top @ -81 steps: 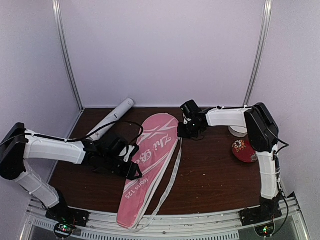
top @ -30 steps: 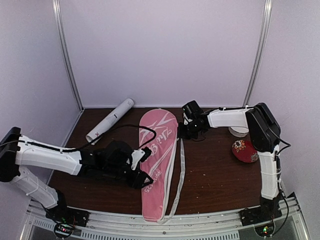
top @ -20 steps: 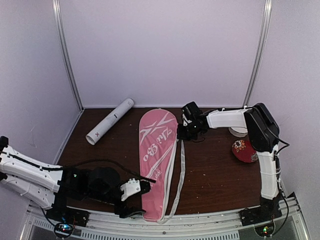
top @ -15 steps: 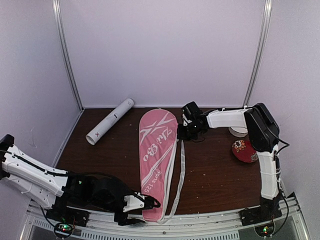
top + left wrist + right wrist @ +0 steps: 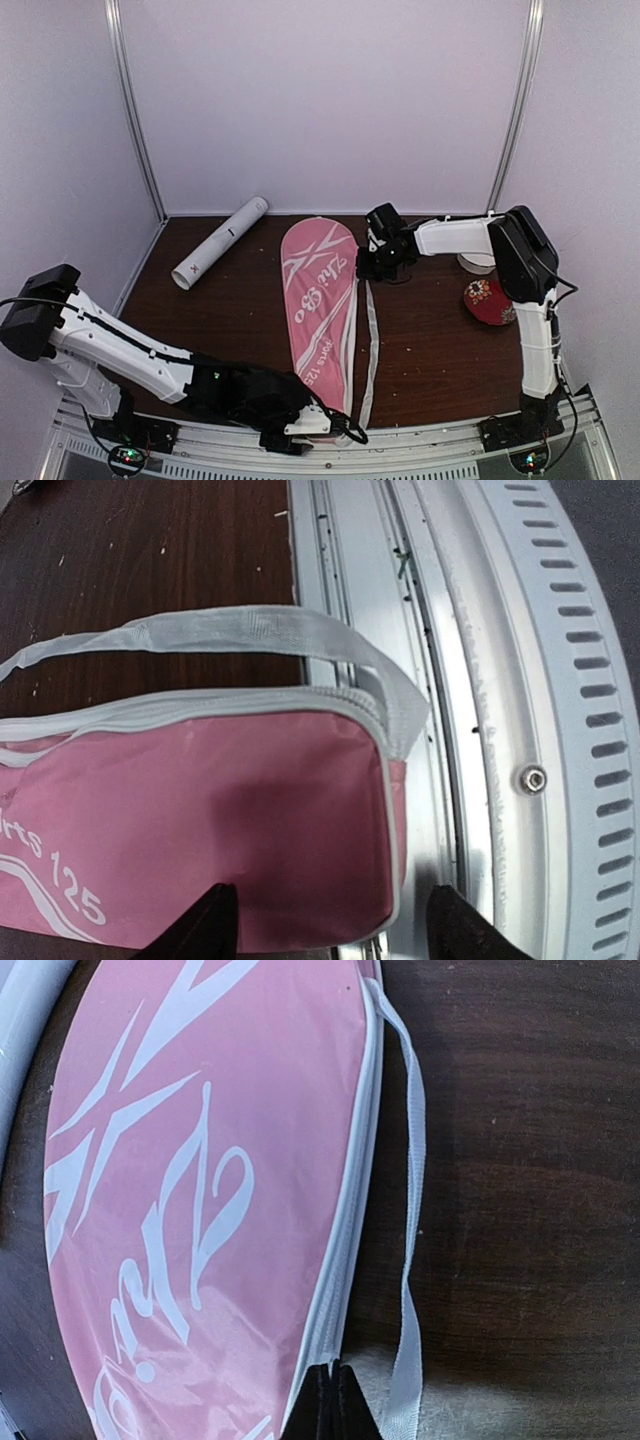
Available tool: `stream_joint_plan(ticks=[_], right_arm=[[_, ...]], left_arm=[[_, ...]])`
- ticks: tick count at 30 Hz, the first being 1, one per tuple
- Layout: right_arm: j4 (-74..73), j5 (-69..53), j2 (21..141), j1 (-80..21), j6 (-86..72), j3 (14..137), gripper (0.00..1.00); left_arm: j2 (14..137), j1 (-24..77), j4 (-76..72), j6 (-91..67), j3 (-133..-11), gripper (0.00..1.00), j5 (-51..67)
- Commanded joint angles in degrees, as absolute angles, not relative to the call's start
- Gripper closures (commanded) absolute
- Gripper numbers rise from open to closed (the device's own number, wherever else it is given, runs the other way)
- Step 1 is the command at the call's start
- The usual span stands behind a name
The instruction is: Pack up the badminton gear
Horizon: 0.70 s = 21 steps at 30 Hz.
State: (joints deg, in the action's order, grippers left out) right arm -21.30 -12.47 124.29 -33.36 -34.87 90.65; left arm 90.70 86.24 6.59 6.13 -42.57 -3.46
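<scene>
Dark wood forms the table (image 5: pixel 440 340). On it the pink cover (image 5: pixel 320 300) lies from 12 to 6 o'clock, its narrow end overhanging the metal rail (image 5: pixel 470 680) at 6; what it contains cannot be told. The white tube (image 5: pixel 220 242) lies well apart at 10 o'clock. The left gripper (image 5: pixel 330 928) is spread wide, fingers astride the narrow end without pinching it. The right gripper (image 5: pixel 330 1400) is clenched on the cover's zip seam at 1 o'clock. The loose white strap (image 5: pixel 200 630) trails beside the cover, and a red dish (image 5: pixel 488 300) sits at 3 o'clock.

Risks: a pull toward 6 could drag the cover off the edge, the strap could snag on the rail, and the thin seam grip could slip.
</scene>
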Motion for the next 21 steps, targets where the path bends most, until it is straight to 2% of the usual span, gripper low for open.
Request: stream_joint_plan(ticks=[1, 8, 21], right_arm=[[-21.0, -14.1, 121.1, -33.9, -37.9, 84.8, 1.00], [-17.6, -14.9, 116.3, -35.4, -39.6, 76.7, 1.00], [-10.5, -17.0, 104.6, -41.0, -43.0, 59.0, 1.00]], left_arm=[[95.4, 85.9, 10.2, 4.4, -46.0, 0.33, -9.1], [99.6, 85.2, 12.8, 1.6, -50.7, 0.35, -14.6], [100.9, 80.9, 12.8, 0.3, -51.7, 0.36, -14.2]])
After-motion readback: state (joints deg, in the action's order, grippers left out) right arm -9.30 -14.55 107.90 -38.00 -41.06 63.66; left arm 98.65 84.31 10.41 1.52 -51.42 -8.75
